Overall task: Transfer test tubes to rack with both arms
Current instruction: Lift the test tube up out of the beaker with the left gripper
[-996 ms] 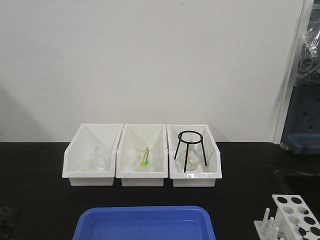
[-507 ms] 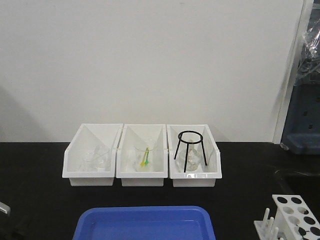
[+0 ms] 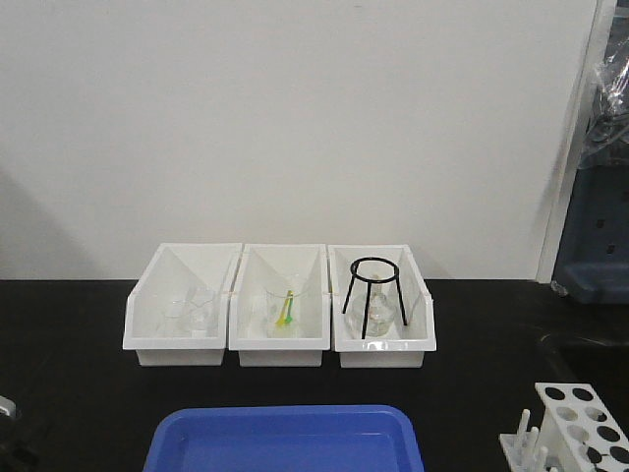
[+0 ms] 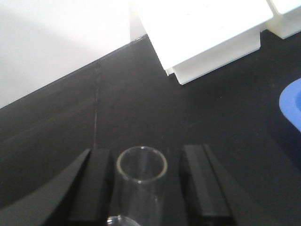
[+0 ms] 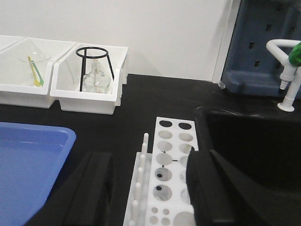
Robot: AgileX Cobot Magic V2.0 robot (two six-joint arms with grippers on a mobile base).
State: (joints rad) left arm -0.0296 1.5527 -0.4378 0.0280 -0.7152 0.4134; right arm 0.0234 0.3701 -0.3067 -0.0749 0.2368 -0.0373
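At the front view's lower-left edge, the left arm is still just visible. The left pincer is open around one test tube, its long axis running along the fingers. The rack lies at 3 o'clock, past the blue tray, in front of the open, empty right pincer.
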